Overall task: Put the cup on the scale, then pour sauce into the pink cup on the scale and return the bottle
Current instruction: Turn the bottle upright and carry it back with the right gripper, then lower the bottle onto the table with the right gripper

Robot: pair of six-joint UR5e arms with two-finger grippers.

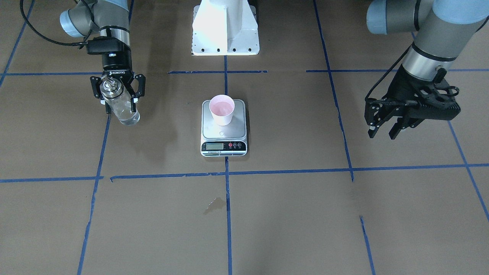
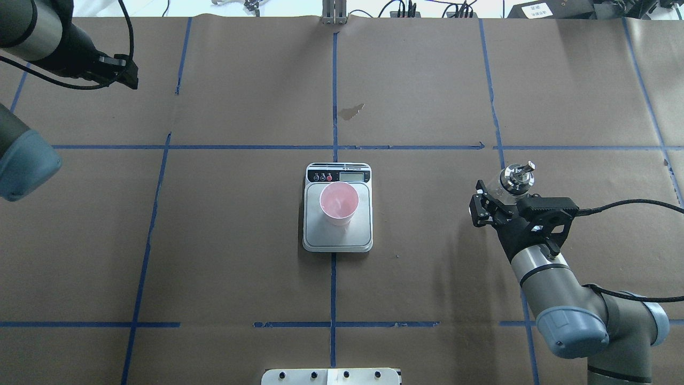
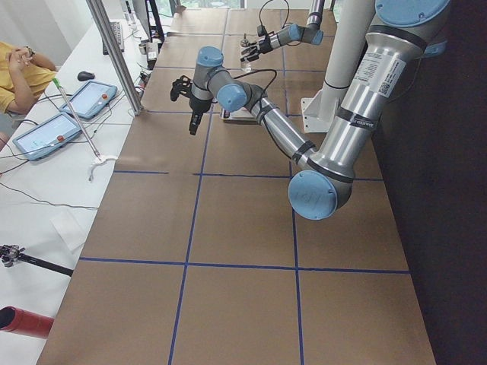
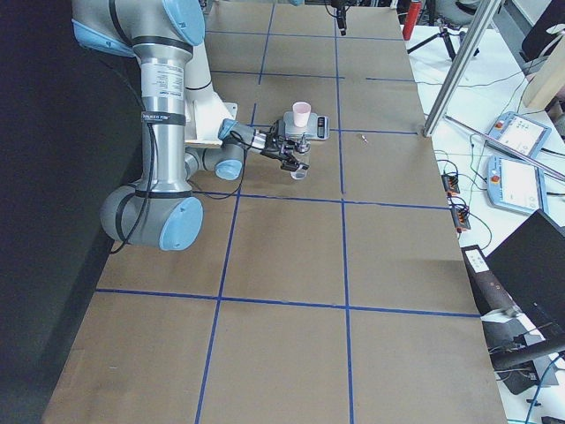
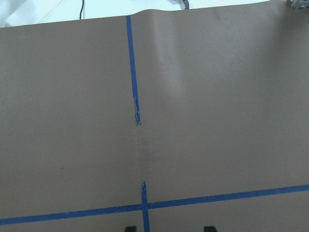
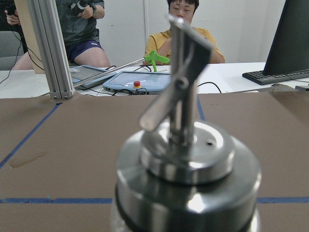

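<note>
The pale pink cup [image 1: 222, 109] stands upright on the steel platform of the scale [image 1: 224, 147] at the table's centre; the overhead view shows the cup [image 2: 339, 203] on the half nearer the display. My right gripper [image 1: 118, 100] is shut on the clear glass bottle [image 1: 121, 110], tilted and low over the table, well to the robot's right of the scale. Clear sauce shows through the glass. The bottle's silver spout cap [image 6: 186, 159] fills the right wrist view. My left gripper [image 1: 382, 133] hangs open and empty, far on the robot's left.
A dark stain [image 1: 214, 204] marks the brown paper beyond the scale. The white robot base [image 1: 225, 30] sits behind the scale. Blue tape lines grid the table. Past the far edge are seated people, tablets [image 6: 140, 81] and a metal post [image 6: 48, 48].
</note>
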